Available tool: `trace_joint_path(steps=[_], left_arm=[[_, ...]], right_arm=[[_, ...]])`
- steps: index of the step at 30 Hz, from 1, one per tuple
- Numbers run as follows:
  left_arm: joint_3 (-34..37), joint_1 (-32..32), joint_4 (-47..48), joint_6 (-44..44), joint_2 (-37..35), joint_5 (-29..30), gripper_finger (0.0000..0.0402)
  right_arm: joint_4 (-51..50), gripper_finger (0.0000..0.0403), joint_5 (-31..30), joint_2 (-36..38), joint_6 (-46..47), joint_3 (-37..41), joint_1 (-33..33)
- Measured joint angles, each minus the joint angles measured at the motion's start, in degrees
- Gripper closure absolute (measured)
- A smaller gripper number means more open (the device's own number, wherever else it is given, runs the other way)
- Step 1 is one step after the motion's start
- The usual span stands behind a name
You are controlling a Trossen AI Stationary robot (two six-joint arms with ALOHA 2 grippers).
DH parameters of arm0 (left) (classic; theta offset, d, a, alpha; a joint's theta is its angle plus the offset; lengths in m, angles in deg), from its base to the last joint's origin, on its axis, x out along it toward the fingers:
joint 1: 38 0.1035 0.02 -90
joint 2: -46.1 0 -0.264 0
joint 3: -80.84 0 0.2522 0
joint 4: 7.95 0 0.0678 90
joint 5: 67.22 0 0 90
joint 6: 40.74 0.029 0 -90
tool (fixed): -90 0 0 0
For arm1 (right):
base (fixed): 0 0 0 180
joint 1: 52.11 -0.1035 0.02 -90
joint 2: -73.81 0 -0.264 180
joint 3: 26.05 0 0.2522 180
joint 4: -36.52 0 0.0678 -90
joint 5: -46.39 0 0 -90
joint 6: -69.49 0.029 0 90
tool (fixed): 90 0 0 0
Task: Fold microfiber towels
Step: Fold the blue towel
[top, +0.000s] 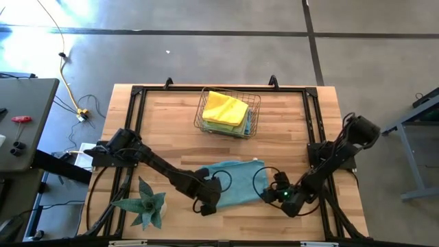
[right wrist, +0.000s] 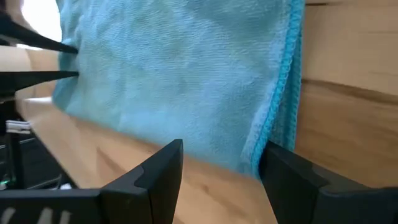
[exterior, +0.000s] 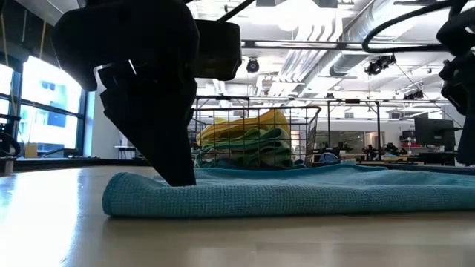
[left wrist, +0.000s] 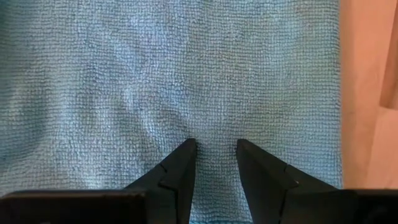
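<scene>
Right now the blue towel (top: pixel 236 180) lies flat on the table (top: pixel 171 123), front centre, between both arms, already doubled by the look of the thick rolled edge in the low view.

Left pincer (left wrist: pixel 214 144) sits tips-down on the towel's left part, fingers a narrow gap apart, pressing the pile; no cloth visibly pinched between them. Right pincer (right wrist: pixel 221 155) is low at the towel's right corner, jaws apart, hemmed edge (right wrist: pixel 280 93) lying between the fingers but not clamped as far as I can see.

Step in hand, my read: grab the right edge and carry it over for the next fold while the left pins the cloth.
- Close the right on the hem itself, both layers, not just the top one.
- Keep the left pressing down so the towel doesn't slide.
- Lift only enough to clear, lay over, line up edges before release.

Around:
- Wire basket (top: pixel 230 112) at the table's back centre, holding folded towels, yellow towel (top: pixel 225 107) on top, greenish ones under. Well apart from the work.
- Spiky plant (top: pixel 144 204) at front left, just beside the left arm's forearm; a wide elbow swing could clip it.
- Black frame rails (top: pixel 315 130) run along the table edges near the right arm's base.
</scene>
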Motion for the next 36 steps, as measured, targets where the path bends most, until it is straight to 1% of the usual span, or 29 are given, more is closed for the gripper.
trace_joint_path(steps=[8, 13, 16, 20, 30, 32, 36], left_arm=[[-0.1, -0.1, -0.3, -0.7, 0.5, -0.3, 0.0291], [-0.1, -0.1, -0.2, -0.6, 0.6, -0.6, 0.0291], [-0.1, -0.1, -0.1, -0.6, 0.6, -0.9, 0.0291], [-0.1, -0.1, -0.1, -0.6, 0.6, -1.3, 0.0291], [0.0, -0.1, -0.1, -2.7, 0.7, -2.3, 0.0291], [0.0, -0.1, -0.2, -3.6, 0.7, -2.8, 0.0291], [-0.4, -0.1, -0.4, -3.7, 0.7, -4.9, 0.0291]], right_arm=[[3.4, 0.0205, -1.3, -2.8, 1.0, -0.1, 0.1], [3.2, 0.0206, -0.6, -2.8, 0.0, -0.1, 0.1], [3.0, 0.0213, 0.1, -2.8, -0.3, -0.1, 0.0], [2.8, 0.0248, 1.8, -2.8, -1.5, -0.1, -0.1], [0.7, 0.0386, 6.6, -2.9, -4.0, -0.1, -0.1], [0.3, 0.0397, 7.5, -2.8, -5.5, -0.1, -0.1], [-1.9, 0.0397, 10.2, -1.7, -5.8, -0.2, -0.1]])
